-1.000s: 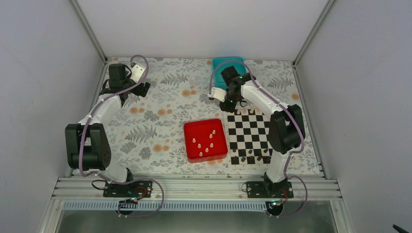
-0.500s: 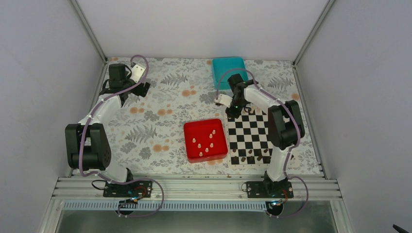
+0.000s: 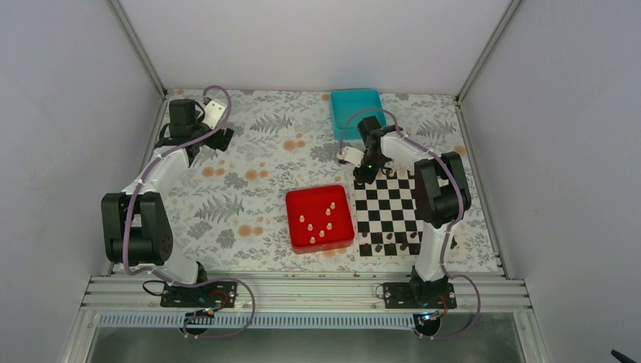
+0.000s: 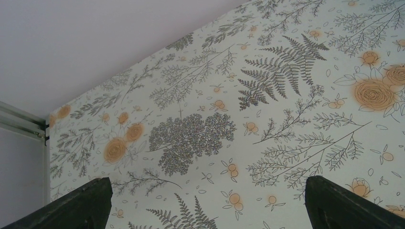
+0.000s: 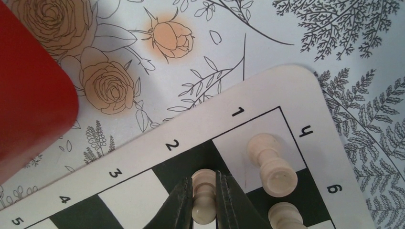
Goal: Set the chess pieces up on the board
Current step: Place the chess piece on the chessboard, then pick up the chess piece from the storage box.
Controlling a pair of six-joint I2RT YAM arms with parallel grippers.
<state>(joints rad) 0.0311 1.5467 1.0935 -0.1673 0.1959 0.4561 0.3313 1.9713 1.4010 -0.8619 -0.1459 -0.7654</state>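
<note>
The black-and-white board (image 3: pixel 393 206) lies right of the red tray (image 3: pixel 298 236). My right gripper (image 3: pixel 362 173) is low over the board's far left corner. In the right wrist view it (image 5: pixel 204 179) is shut on a pale cream pawn (image 5: pixel 204 206), whose base is at the black square beside the numeral 2 on the board's border (image 5: pixel 191 129). A pale rook (image 5: pixel 272 164) stands on the white corner square, and another pale piece (image 5: pixel 285 217) is beside it. Several pale pieces (image 3: pixel 321 224) lie in the red tray. My left gripper (image 4: pixel 206 183) is open and empty over the tablecloth, far left (image 3: pixel 219 136).
A teal tray (image 3: pixel 357 110) sits at the back, just beyond the right gripper. Dark brown pieces (image 3: pixel 389 243) stand along the board's near rows. The red tray's corner (image 5: pixel 28 95) shows left of the board in the right wrist view. Frame walls enclose the flowered tablecloth.
My right gripper has moved from the teal tray's near edge down to the board's far left corner, with the arm folding in. The left arm has not moved.
</note>
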